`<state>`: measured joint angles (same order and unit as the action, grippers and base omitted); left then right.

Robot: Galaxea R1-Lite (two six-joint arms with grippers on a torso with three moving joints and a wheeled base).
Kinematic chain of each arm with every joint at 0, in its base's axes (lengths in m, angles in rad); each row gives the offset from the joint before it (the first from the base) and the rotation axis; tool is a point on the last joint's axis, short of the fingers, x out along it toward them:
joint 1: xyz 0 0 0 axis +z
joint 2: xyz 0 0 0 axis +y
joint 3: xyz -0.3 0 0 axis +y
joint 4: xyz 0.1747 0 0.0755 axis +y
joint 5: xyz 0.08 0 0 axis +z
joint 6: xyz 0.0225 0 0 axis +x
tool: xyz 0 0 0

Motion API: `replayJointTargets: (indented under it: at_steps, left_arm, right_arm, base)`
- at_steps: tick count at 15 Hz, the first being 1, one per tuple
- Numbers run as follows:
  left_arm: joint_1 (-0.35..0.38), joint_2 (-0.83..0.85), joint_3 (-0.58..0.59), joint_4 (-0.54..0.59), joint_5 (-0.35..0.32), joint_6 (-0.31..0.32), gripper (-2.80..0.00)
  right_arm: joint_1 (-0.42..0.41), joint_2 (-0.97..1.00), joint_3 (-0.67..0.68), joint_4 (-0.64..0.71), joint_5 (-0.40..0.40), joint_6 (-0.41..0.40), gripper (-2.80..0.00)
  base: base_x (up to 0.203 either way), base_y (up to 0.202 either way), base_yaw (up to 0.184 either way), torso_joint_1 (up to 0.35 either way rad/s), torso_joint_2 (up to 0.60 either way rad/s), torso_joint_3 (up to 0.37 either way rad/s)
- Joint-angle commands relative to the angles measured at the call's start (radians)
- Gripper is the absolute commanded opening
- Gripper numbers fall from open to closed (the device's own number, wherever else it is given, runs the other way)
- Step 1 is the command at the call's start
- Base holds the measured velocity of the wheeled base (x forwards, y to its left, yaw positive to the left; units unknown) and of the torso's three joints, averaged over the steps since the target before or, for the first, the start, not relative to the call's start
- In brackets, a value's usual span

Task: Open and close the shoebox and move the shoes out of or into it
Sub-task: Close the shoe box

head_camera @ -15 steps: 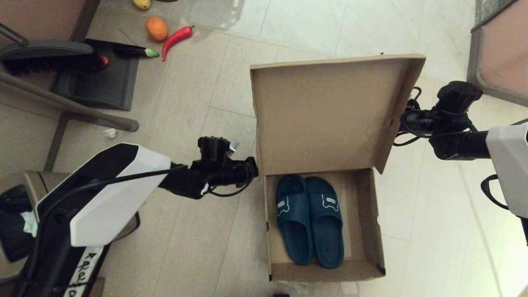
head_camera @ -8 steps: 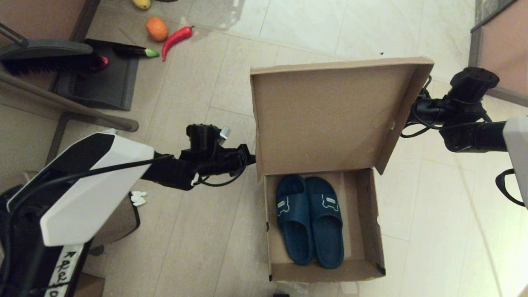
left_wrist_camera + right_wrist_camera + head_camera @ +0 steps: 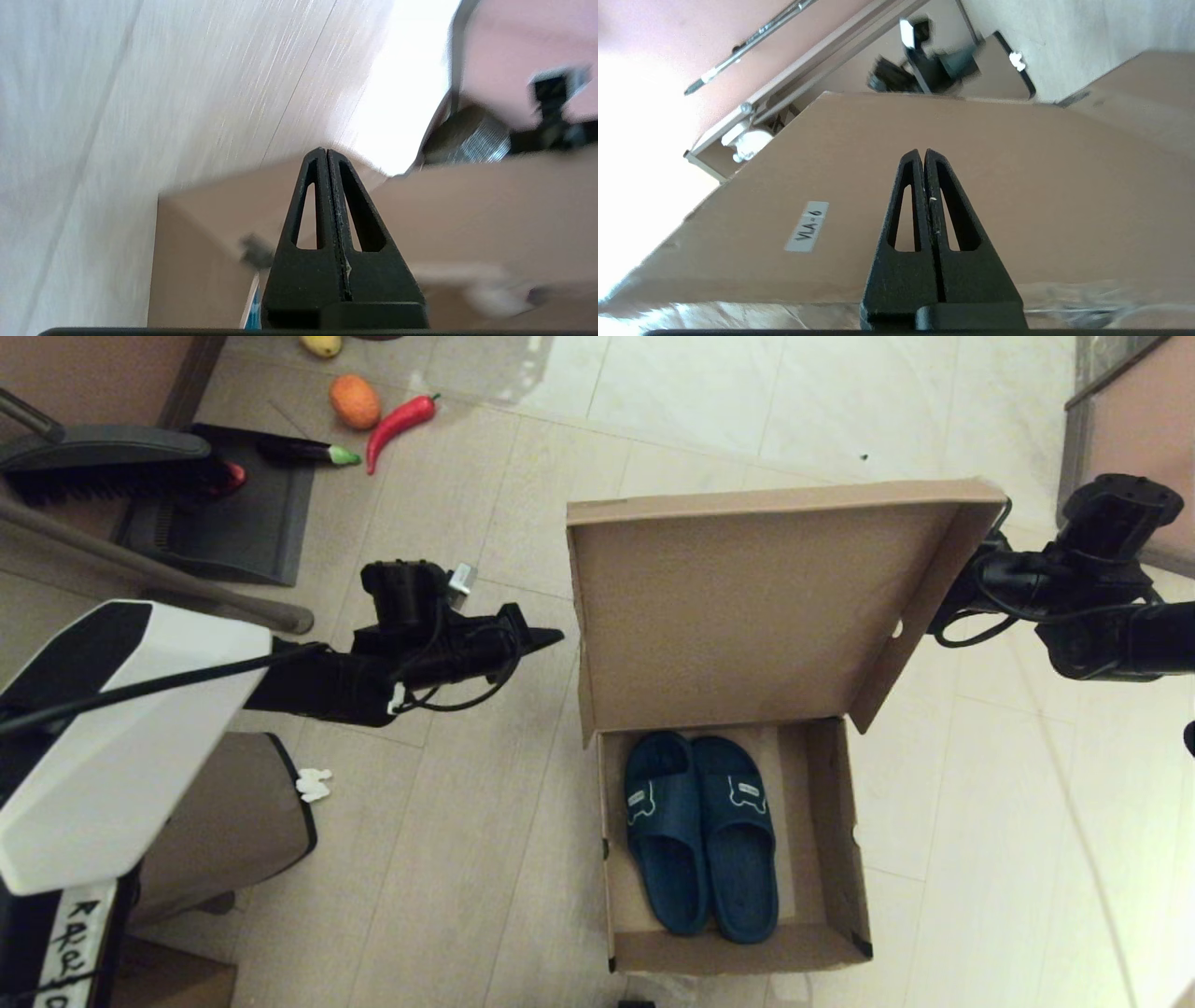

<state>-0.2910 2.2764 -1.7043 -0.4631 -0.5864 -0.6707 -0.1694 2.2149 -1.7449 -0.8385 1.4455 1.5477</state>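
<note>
While lid stands raised, brown shoebox (image 3: 822,859) holds teal shoes (image 3: 700,831).

Each arm is seen to be clad in a white shell with a black panel, narrowing to a black wrist. Loose black cables are looped just behind the left tool (image 3: 546,637), where a black camera block with a small silver part is mounted. Similar cable loops and a rounded black block are carried behind the right tool (image 3: 980,581). Each tool (image 3: 326,156) (image 3: 923,156) is formed of two black triangular fingers with slotted cut-outs. Handwritten black lettering is marked on a white strip low on the left arm.
</note>
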Motion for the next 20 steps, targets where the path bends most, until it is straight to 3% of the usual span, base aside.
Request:
replayJointTargets:
  at_steps: [1,3,5,11,14,20]
  left_arm:
    - [0.018,0.012,-0.122,0.006,-0.002,-0.020,-2.80]
    - [0.023,0.057,-0.238,0.029,-0.011,-0.037,-2.80]
    - [0.019,0.078,-0.244,0.035,-0.049,-0.044,-2.80]
    - [-0.040,0.076,-0.244,0.006,-0.052,-0.044,-2.80]
    - [-0.089,0.072,-0.244,0.004,-0.052,-0.044,-2.80]
    - [-0.216,0.052,-0.242,0.004,-0.043,-0.044,-2.80]
  right_arm:
    - [-0.002,-0.062,0.084,-0.037,0.013,0.010,-2.80]
    - [-0.001,-0.124,0.202,-0.076,0.019,0.010,-2.80]
    - [-0.001,-0.191,0.325,-0.119,0.022,0.011,-2.80]
    - [-0.007,-0.363,0.702,-0.258,0.024,0.009,-2.80]
    - [-0.056,-0.437,0.897,-0.356,0.027,0.009,-2.80]
    - [-0.117,-0.534,1.081,-0.379,0.030,-0.039,-2.80]
  base:
    - [0.000,0.000,0.000,0.000,0.00,0.000]
    - [0.000,0.000,0.000,0.000,0.00,0.000]
    - [0.000,0.000,0.000,0.000,0.00,0.000]
    - [0.000,0.000,0.000,0.000,0.00,0.000]
    - [0.000,0.000,0.000,0.000,0.00,0.000]
    - [0.000,0.000,0.000,0.000,0.00,0.000]
